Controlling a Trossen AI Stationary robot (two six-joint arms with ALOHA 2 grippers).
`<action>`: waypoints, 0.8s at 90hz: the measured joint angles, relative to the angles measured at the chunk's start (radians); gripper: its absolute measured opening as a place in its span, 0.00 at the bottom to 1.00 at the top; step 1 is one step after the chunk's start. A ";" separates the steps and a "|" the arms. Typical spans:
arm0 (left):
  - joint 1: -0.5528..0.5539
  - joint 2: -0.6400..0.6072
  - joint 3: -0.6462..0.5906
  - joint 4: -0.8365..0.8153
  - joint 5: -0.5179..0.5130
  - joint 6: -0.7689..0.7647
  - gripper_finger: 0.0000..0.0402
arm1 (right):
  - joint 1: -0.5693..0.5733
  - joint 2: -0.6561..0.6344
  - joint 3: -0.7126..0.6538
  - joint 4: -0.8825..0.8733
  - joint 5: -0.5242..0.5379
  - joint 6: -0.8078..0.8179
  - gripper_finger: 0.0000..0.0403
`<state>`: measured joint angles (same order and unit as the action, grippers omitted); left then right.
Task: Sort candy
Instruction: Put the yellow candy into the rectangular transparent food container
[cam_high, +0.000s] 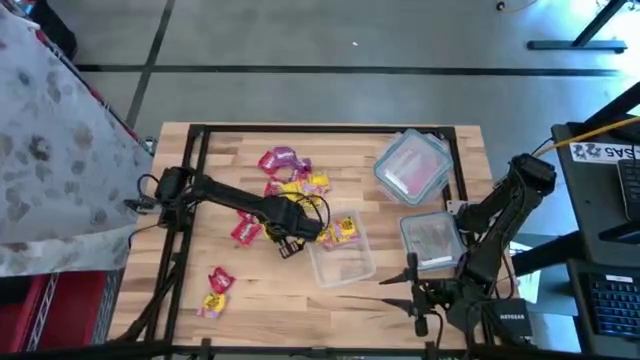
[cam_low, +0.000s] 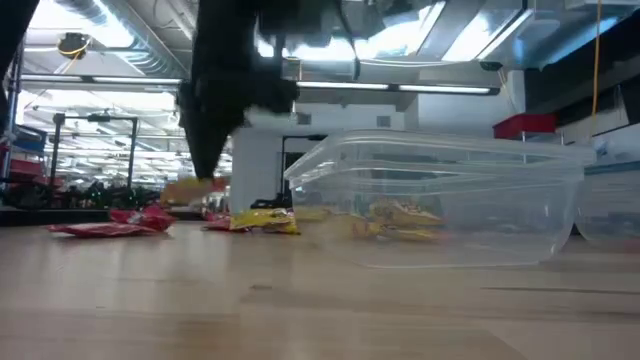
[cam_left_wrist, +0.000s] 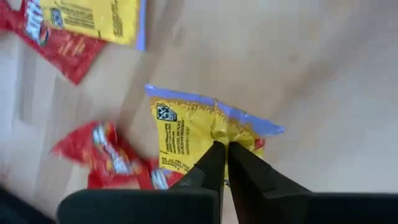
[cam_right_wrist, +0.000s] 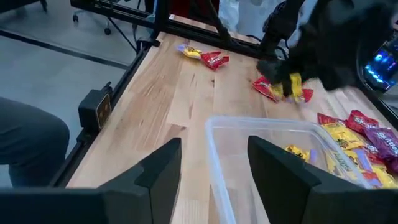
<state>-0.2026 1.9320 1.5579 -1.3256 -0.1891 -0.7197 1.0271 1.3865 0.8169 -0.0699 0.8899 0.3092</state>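
Pinching a crinkled yellow packet (cam_left_wrist: 189, 134) between closed fingers — left gripper (cam_left_wrist: 222, 163) just left of the clear tub (cam_high: 352, 268). Sorting barely begun: yellow sweets (cam_high: 342, 232) in that tub, loose candy (cam_high: 285, 172) scattered on the wooden table (cam_high: 300, 310). Right gripper (cam_right_wrist: 214, 168) open, empty, waiting at right.

The pale wooden slatted tabletop (cam_high: 250, 290) looks smooth and matt. On it, the clear rectangular plastic tub (cam_low: 440, 200) is glossy and see-through. Beside the tub, the yellow crinkled foil candy packet (cam_left_wrist: 193, 134) shines, pinched between matt black plastic fingers (cam_left_wrist: 208, 171).
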 joint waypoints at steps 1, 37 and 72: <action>-0.006 0.000 0.013 -0.011 -0.002 -0.007 0.00 | 0.000 0.000 0.000 0.000 0.000 0.000 0.43; -0.080 0.010 0.281 0.308 -0.191 0.176 0.00 | -0.015 0.000 0.000 0.002 0.017 -0.026 0.43; 0.034 0.206 0.280 0.370 -0.157 0.308 0.00 | -0.035 0.000 0.000 0.017 -0.003 -0.026 0.43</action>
<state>-0.1687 2.1383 1.8381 -0.9552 -0.3456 -0.4117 0.9924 1.3865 0.8169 -0.0525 0.8871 0.2829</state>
